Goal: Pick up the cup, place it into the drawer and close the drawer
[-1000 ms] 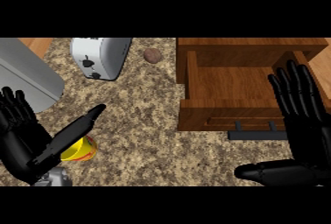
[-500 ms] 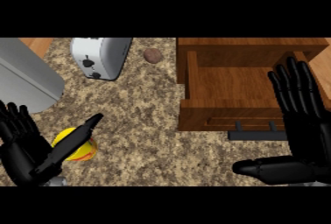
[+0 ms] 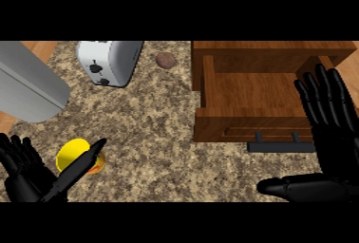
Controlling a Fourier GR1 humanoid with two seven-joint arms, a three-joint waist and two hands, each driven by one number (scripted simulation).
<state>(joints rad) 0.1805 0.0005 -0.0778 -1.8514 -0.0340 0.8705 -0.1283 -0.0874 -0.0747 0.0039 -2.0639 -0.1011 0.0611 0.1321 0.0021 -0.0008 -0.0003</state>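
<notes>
Looking at about 8 o'clock first, the left hand [image 3: 28, 182] sits low in the corner with its fingers straight and apart, clamped on nothing. Its thumb pokes out toward 1 o'clock and crosses the near edge of the cup [image 3: 69, 152]. The cup is yellow, standing on the speckled surface [image 3: 154, 142] at roughly 8 o'clock, right beside that hand. I honestly can't tell if the thumb is touching it or just passing in front. Up at 10 o'clock there's a big grey rounded object [image 3: 28, 85], then a toaster [image 3: 108, 59] at 11 and a little brown lump [image 3: 165, 60] near 12, none of which matter here. The drawer [image 3: 259, 92] takes up 1 to 2 o'clock, pulled open with a bare wooden floor and its dark handle [image 3: 280, 147] facing the robot. It's well apart from the cup. The right hand [image 3: 336, 142] is over at 4 o'clock, fingers straight and spread, thumb out to the side, holding nothing, with its fingertips overlapping the drawer's right edge. So my read is we're at the very first step: the pick-up, with the grasp not made yet. Next move, I'd guess, is for the left hand to get its fingers round the cup and close before any lift, then carry it across toward 2 o'clock. Closing the drawer looks like a job for the right hand, since it's already over there.
</notes>
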